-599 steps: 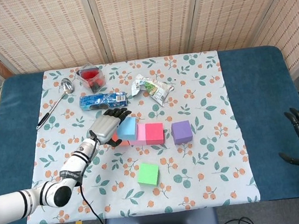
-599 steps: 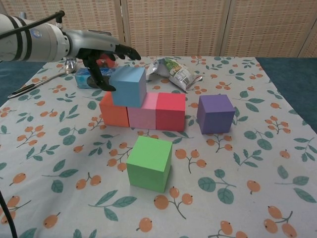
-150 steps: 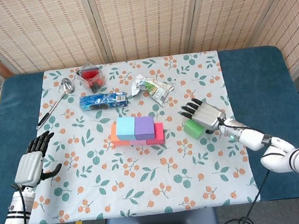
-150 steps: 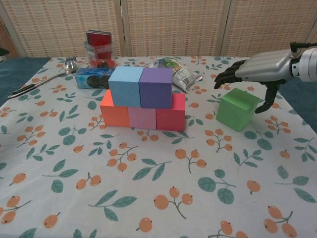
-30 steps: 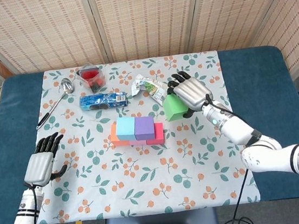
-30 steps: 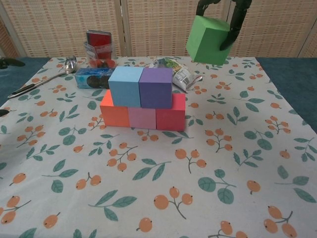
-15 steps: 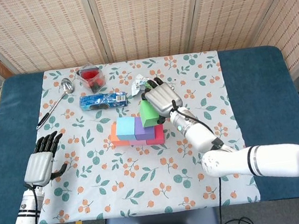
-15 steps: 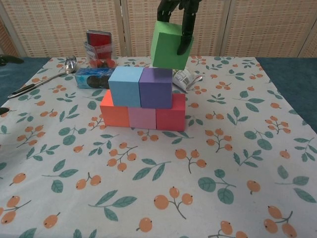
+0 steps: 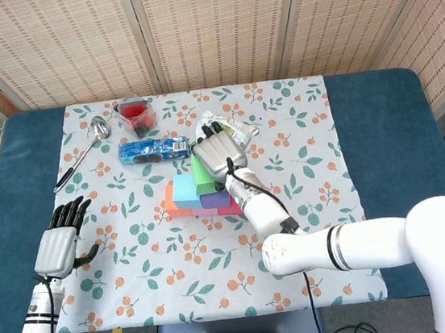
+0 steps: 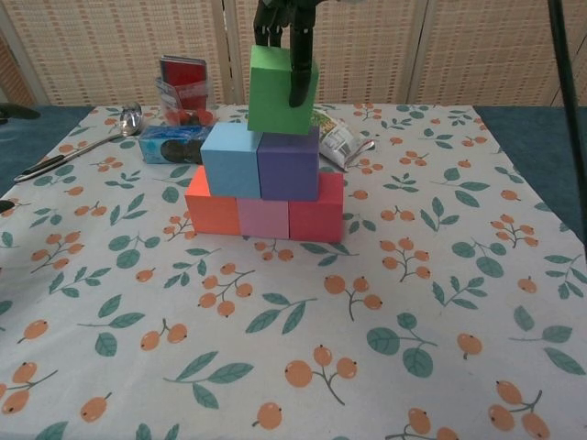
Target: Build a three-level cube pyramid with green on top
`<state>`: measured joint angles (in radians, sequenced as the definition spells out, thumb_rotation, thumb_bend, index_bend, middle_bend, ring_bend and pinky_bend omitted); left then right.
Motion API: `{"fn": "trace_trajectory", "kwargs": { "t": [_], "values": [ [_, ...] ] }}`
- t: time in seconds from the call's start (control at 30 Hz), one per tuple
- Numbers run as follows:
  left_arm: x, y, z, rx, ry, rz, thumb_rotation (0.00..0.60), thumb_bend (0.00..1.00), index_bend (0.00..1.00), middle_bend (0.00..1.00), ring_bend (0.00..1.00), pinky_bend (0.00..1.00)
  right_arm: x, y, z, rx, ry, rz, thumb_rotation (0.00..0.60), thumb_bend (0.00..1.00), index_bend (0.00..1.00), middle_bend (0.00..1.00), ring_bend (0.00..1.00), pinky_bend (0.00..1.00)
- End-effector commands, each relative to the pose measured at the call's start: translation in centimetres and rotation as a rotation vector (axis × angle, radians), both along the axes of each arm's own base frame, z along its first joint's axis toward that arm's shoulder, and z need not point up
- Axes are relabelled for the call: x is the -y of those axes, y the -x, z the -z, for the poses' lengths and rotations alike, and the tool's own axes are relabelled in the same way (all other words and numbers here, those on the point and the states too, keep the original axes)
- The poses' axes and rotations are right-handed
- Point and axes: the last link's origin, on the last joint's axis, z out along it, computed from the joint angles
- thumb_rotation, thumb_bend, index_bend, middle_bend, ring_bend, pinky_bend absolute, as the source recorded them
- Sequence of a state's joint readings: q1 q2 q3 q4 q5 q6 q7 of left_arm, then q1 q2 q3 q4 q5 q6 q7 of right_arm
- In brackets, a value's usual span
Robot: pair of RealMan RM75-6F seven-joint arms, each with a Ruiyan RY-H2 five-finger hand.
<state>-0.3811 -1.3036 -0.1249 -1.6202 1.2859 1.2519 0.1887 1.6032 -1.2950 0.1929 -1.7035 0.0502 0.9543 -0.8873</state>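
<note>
Green cube (image 10: 282, 90) gripped in right hand (image 9: 218, 158), over blue cube (image 10: 230, 159) and purple cube (image 10: 288, 163). Off-centre release risks toppling. Left hand (image 9: 58, 247) open, idle.

A green cube (image 10: 278, 90) is held tilted just over the blue cube (image 10: 230, 159) and purple cube (image 10: 288, 164), above three reddish cubes (image 10: 264, 216).

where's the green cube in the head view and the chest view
Head view: the green cube is just left of centre, over the stack, partly under the right hand.
Chest view: the green cube is upper centre, held from above over the seam of the blue cube and purple cube.
Shared landmark: the blue cube, directly left of and below the green one in both views.
</note>
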Motion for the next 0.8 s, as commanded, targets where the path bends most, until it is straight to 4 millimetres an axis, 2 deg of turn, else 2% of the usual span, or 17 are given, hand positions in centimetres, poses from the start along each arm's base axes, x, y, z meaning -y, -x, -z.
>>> {"fn": "trace_trajectory", "kwargs": {
  "t": [0.03,0.3,0.8],
  "values": [
    [0.0,0.1,0.0,0.005,0.000,-0.001,0.600,0.31,0.00,0.00,0.00,0.05,-0.3,-1.0,0.6,-0.016,0.004,-0.003,0.600,0.00,0.53,0.24,0.00,0.00],
    [0.0,0.4,0.0,0.015,-0.003,-0.005,0.600,0.31,0.00,0.00,0.00,0.05,-0.4,-2.8,1.7,-0.046,0.028,0.004,0.600,0.00,0.53,0.24,0.00,0.00],
    [-0.1,0.5,0.2,0.016,-0.001,-0.002,0.600,0.31,0.00,0.00,0.00,0.05,-0.9,-4.3,2.8,-0.101,0.050,0.065,0.600,0.00,0.51,0.24,0.00,0.00]
  ]
}}
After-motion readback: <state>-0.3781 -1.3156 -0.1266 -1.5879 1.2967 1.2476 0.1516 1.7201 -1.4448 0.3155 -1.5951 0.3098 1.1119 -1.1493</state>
